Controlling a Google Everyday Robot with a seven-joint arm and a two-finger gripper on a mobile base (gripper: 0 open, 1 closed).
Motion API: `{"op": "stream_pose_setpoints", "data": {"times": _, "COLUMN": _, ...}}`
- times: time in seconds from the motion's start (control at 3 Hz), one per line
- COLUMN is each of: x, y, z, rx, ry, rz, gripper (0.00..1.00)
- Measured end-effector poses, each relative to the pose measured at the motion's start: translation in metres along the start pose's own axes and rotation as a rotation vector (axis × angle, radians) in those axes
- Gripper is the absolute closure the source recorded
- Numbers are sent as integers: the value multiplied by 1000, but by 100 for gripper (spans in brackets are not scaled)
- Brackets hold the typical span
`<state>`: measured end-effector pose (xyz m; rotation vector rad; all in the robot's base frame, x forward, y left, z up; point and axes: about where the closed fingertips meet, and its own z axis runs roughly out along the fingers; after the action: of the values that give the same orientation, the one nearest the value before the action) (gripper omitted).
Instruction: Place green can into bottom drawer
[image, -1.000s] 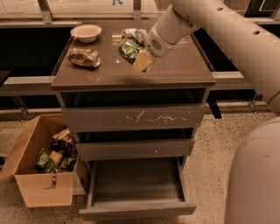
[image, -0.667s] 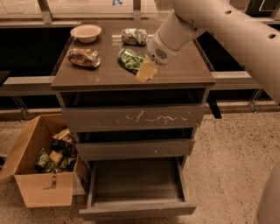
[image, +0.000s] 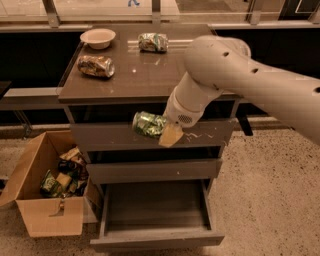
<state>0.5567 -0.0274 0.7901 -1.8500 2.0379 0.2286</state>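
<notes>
Dark green can (image: 148, 124) clamped in gripper (image: 161, 130), before scratched drawer front (image: 212, 135), above open bottom drawer (image: 155, 206).

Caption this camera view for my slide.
End effector holds the green can before the scratched drawer front, above the open bottom drawer.

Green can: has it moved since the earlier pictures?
Yes. The dark green dented can, gripped by the end effector, has left the grey-brown cabinet top and is now lower, before the white-scratched drawer front.
</notes>
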Motion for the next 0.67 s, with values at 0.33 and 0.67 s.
{"op": "stream_pose_setpoints", "data": {"times": 0.33, "x": 8, "y": 11, "z": 10, "rx": -31, "ry": 18, "rz": 2, "gripper": 100}}
{"op": "stream_pose_setpoints", "data": {"times": 0.67, "x": 16, "y": 14, "z": 30, "rx": -44, "ry": 29, "rz": 13, "gripper": 100}}
